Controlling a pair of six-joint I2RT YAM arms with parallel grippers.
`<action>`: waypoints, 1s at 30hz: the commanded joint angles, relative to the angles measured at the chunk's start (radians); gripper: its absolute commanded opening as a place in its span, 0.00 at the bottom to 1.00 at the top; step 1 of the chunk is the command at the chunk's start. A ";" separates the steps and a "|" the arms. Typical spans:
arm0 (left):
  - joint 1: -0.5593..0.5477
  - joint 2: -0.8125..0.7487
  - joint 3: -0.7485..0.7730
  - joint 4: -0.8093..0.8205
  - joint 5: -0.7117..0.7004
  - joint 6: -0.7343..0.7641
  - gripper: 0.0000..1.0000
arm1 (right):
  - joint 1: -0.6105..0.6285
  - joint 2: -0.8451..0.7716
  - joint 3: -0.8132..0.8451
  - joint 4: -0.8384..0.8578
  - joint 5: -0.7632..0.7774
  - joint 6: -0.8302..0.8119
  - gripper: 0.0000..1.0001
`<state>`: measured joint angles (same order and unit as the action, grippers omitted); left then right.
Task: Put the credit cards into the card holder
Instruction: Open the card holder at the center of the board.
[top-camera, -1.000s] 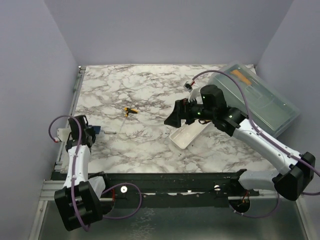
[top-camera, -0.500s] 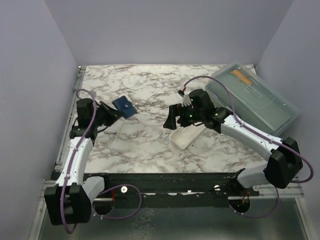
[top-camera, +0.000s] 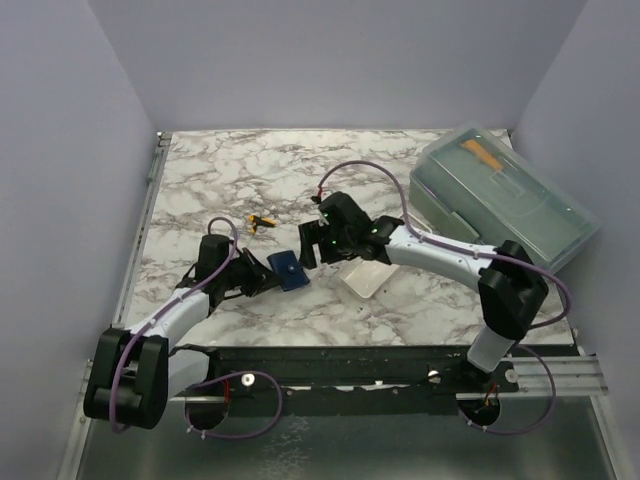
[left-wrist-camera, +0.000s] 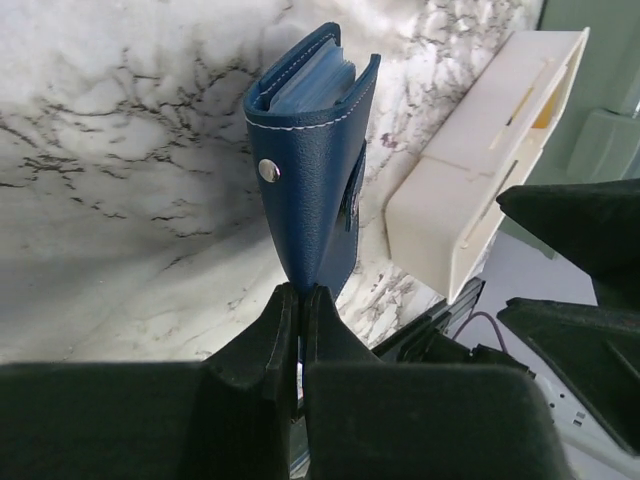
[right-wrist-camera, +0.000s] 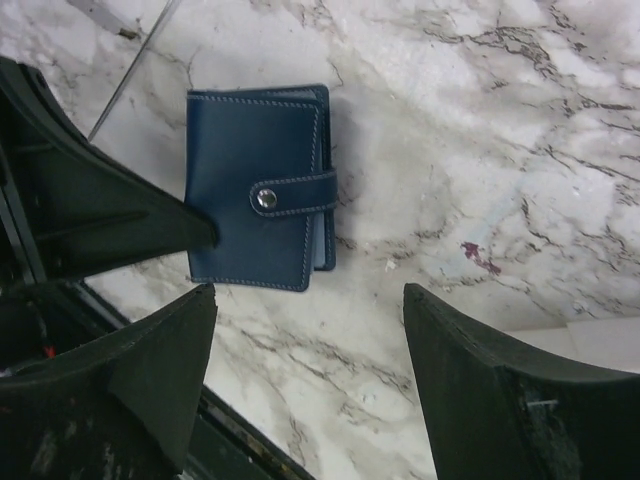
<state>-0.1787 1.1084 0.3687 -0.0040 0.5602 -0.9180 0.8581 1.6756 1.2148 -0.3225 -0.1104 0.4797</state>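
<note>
The card holder (top-camera: 290, 270) is a navy wallet, snapped closed, with pale blue leaves showing between its covers (left-wrist-camera: 315, 85). My left gripper (top-camera: 265, 278) is shut on its lower edge (left-wrist-camera: 300, 300) and holds it low over the marble. My right gripper (top-camera: 312, 248) is open just right of the wallet; in the right wrist view (right-wrist-camera: 308, 295) its jaws stand wide apart below the wallet (right-wrist-camera: 258, 200), empty. No loose credit card shows clearly. A golden-tan sliver (left-wrist-camera: 546, 108) sits in a slot of the white tray; I cannot tell what it is.
The white tray (top-camera: 362, 282) lies just right of the right gripper, in the top view. A grey-green plastic box (top-camera: 510, 200) with an orange strip (top-camera: 482, 152) stands at the back right. A tiny yellow-and-black object (top-camera: 260, 222) lies behind the wallet.
My left arm swung from the left edge to the front middle, carrying the wallet. My right gripper moved left off the white tray toward the wallet.
</note>
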 joint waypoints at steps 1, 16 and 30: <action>-0.002 0.060 -0.019 0.058 -0.004 -0.020 0.00 | 0.106 0.123 0.121 -0.087 0.304 0.044 0.78; -0.001 0.099 0.007 -0.069 -0.107 -0.001 0.41 | 0.148 0.323 0.193 0.064 0.247 -0.055 0.47; -0.001 -0.092 0.078 -0.138 -0.184 -0.027 0.15 | 0.156 0.308 0.163 0.101 0.243 -0.063 0.37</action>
<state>-0.1787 0.9997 0.3965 -0.1547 0.4023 -0.9497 1.0069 1.9896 1.3872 -0.2771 0.1432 0.4252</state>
